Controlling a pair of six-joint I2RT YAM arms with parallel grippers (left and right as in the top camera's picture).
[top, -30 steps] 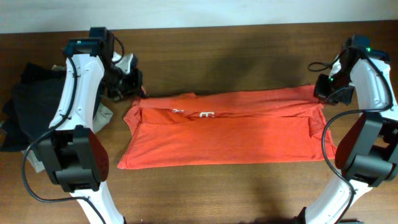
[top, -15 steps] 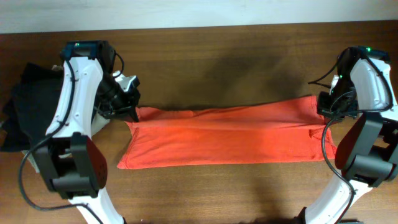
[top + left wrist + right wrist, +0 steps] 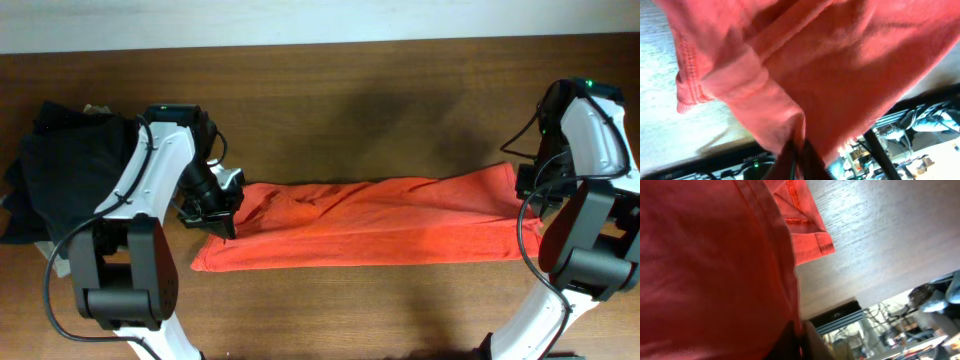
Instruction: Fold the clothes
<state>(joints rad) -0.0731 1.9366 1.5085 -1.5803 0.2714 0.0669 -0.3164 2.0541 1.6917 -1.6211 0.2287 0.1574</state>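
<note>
Overhead view: a brown wooden desk [image 3: 330, 110] carries a red-orange T-shirt [image 3: 370, 225], which stretches as a long, narrow, wrinkled band across the desk's middle, between the two arms. A pile of dark garments [image 3: 60, 170] lies at the desk's left edge, apart from the T-shirt. The left tool [image 3: 222, 212] is clamped on the T-shirt's left end; its wrist view shows the cloth gathering into the pinched fingers [image 3: 790, 156]. The right tool [image 3: 528, 190] grips the right end, and there too the fabric runs down into the closed fingers [image 3: 807, 332].
</note>
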